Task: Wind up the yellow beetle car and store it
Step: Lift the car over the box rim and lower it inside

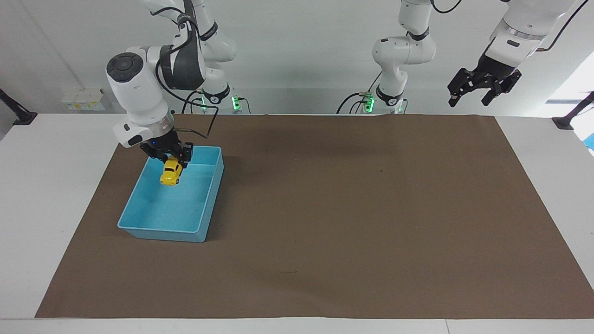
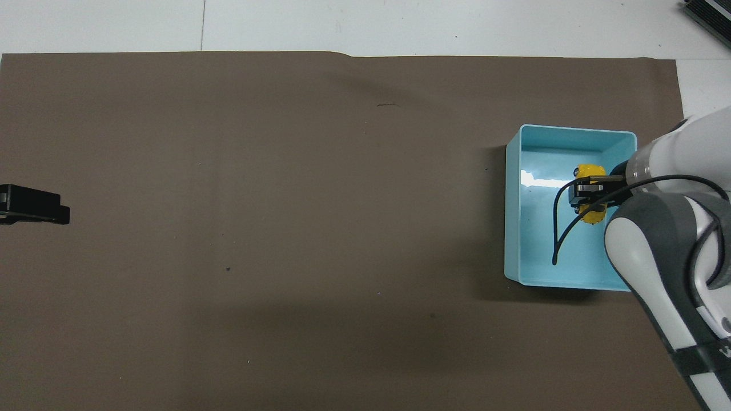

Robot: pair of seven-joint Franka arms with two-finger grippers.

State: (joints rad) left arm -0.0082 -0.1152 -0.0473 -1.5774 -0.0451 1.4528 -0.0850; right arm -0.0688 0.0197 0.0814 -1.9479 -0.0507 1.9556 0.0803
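While the right pincer (image 1: 171, 157) hangs over the blue bin (image 1: 139, 227), it is clenched on the yellow beetle car (image 1: 171, 171), which hangs roughly level above the bin's floor, over the half nearer the robots. In the facing view the car's rear end is swallowed by the black fingers, so only its front and one flank show; no wheel touches the bin floor. In the overhead view the car (image 2: 590, 171) shows as two yellow patches split by the pincer (image 2: 588, 193) body, and a black cable loops across the bin (image 2: 511, 228) interior, masking part of its floor. The right arm's white and grey links cover the bin's corner toward that arm's end of the surface and run off the picture's edge.

The left pincer (image 1: 472, 95) waits high in the air above the edge of the brown mat (image 1: 352, 222) at the left arm's end, its fingers spread and holding nothing. From overhead only a dark tip of it (image 2: 34, 204) pokes in at the picture's border; the rest is cut off.
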